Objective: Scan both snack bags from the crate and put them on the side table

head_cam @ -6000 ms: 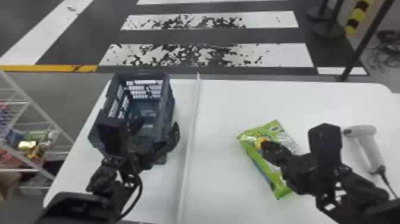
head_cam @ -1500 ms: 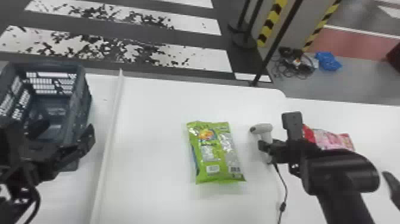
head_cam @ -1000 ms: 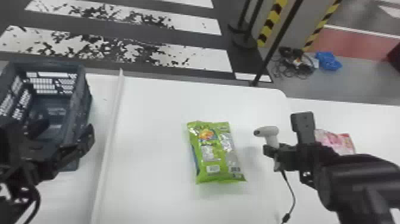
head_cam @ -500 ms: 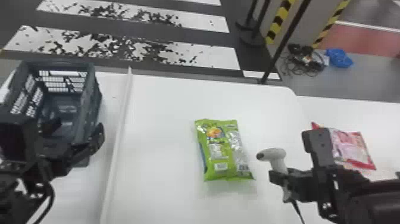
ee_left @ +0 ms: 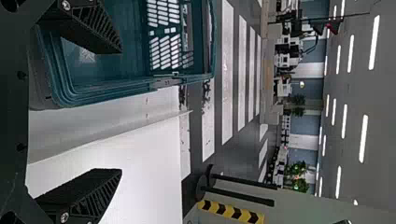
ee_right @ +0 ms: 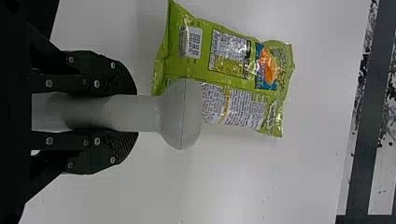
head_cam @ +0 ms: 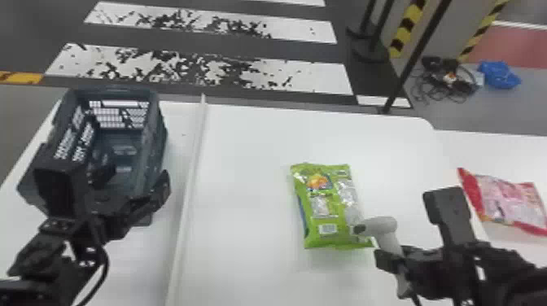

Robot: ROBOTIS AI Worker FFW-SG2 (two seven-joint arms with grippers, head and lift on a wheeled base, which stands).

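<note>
Grey scanner (head_cam: pixel 381 228) in right end effector (head_cam: pixel 399 259), fingers (ee_right: pixel 122 83) snug around handle (ee_right: pixel 133 113).

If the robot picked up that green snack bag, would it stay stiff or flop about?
The green snack bag would probably give and crumple rather than stay stiff, judging by its wrinkled, thin-looking wrapper. Its shiny surface may be a little slippery. Lying flat on the table, it seems unlikely to roll.
</note>
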